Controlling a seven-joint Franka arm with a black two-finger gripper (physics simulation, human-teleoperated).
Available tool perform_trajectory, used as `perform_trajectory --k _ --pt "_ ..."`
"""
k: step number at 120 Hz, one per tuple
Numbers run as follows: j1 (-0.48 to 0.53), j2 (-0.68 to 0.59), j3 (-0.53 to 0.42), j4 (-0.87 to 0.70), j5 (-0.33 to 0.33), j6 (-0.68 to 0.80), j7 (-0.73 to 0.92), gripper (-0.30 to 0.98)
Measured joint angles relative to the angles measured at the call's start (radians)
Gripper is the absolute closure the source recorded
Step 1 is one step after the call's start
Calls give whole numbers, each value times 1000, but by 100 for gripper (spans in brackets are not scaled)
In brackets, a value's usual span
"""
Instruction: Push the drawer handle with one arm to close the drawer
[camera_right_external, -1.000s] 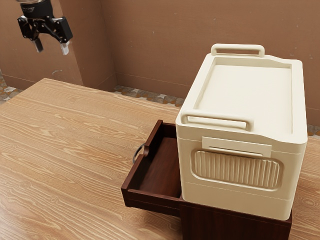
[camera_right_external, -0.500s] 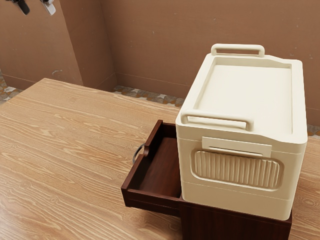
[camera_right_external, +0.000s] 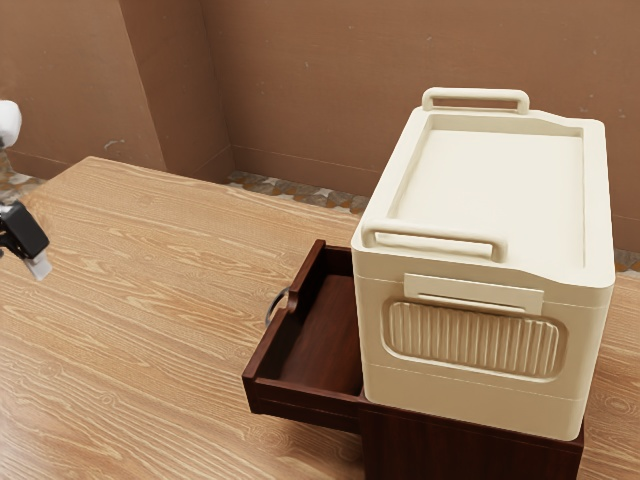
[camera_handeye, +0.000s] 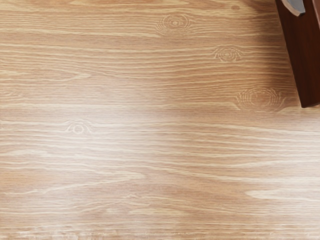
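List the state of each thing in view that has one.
Drawer: open, sticking out of the cabinet.
Handle: on the drawer front, untouched.
Box: upright on the cabinet.
Gripper: away from the handle, holding nothing I can make out.

Recorded a descent of the gripper, from the exterior view's upper left, down to its left edge

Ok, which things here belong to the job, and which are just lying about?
Job:
- dark red-brown wooden drawer, open
- curved grey metal handle on its front
- matching wooden cabinet

Just there:
- cream rectangular plastic box, on the cabinet
- light-brown wood-grain table
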Motion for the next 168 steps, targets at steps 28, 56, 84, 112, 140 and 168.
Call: perform_trajectory --k 28,56,84,112,140,168 --pt "84 7 21 -243 -5 58 -5 2" --pt "149 94 31 -288 5 161 -9 2" --pt "130 425 33 -129 36 361 -15 2" --pt "123 444 34 -140 22 439 -26 3" --pt "123 482 13 -126 -13 490 -37 40" --pt "111 575 -67 -50 -76 513 -45 69"
